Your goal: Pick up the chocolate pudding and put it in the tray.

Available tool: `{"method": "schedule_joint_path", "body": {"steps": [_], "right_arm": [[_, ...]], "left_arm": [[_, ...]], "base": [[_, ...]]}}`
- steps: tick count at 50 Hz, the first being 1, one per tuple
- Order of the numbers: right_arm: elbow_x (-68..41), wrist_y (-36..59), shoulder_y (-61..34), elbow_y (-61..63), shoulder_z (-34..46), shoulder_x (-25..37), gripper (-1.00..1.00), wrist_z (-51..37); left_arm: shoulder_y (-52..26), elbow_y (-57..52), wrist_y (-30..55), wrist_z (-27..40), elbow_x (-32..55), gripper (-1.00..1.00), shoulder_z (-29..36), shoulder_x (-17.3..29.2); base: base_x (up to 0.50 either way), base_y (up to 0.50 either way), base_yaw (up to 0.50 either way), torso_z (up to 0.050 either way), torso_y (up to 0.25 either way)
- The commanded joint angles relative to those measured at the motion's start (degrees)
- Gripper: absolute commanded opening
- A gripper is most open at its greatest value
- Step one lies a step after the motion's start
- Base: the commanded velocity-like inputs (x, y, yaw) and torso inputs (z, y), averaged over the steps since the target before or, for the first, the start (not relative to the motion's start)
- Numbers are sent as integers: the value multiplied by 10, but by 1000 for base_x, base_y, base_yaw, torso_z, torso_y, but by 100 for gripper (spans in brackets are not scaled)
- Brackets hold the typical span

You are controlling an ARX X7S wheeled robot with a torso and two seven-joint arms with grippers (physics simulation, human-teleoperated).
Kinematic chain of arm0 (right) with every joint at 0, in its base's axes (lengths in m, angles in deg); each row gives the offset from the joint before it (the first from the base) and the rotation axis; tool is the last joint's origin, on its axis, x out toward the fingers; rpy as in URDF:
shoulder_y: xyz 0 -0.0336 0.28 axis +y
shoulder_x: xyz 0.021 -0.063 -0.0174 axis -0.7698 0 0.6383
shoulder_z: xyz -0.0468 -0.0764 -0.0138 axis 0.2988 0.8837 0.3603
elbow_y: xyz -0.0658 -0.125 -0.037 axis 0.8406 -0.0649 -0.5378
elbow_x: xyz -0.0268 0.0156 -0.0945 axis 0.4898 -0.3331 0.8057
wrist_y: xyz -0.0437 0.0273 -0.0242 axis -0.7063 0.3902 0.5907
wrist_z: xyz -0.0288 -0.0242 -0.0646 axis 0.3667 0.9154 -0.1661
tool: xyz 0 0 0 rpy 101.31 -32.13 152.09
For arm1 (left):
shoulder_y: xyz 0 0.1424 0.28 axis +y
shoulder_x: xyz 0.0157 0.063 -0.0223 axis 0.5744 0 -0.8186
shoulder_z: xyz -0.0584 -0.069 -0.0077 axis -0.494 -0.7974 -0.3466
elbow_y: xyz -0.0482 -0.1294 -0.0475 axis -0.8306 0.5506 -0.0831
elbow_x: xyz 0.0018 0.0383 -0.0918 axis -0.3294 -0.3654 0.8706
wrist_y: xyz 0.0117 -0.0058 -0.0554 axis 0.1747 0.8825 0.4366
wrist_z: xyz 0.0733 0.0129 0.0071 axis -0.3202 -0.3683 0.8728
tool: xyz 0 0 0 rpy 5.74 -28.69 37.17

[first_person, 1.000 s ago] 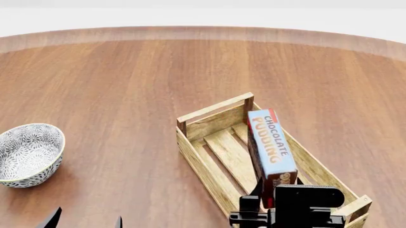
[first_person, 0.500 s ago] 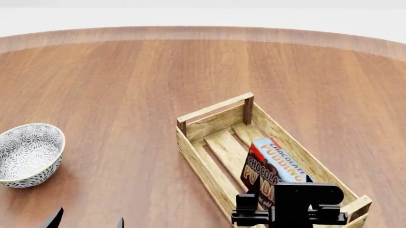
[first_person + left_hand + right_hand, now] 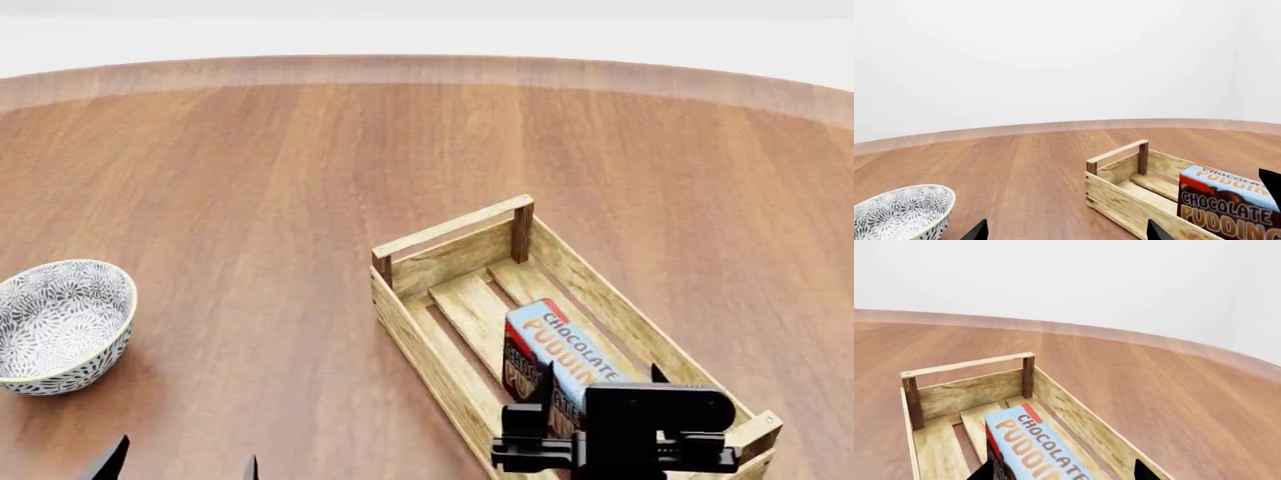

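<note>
Now the chocolate pudding has tipped over and dropped inside the tray; our right gripper looks released, the left gripper spread empty, so placement seems done.

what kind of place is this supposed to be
Most likely a bare simulated tabletop test scene, not a real room. A large round wooden table stands against blank white walls, holding only a patterned bowl and a slatted wooden tray with a chocolate pudding carton inside it.

The chocolate pudding, blue face up, lies tilted inside the light-wood slatted tray.
</note>
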Motion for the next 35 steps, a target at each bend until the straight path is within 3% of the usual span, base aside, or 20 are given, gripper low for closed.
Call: {"method": "schedule_joint_path", "body": {"steps": [1,21,35], "right_arm": [[-14,6,23,72,-7,13,100,-8],[-17,-25,145,368,-25,74,100,-57],[38,-52,199,465,-17,93,100,-85]], "left_arm": [[11,-36,5,10,2,100,-4,10],[28,-175,55,39,-1,100,-9,36],[46,-229,62,51,-9,100,-9,50]], "base": [[0,0,0,0,0],[0,0,0,0,0],[0,0,0,0,0]]}}
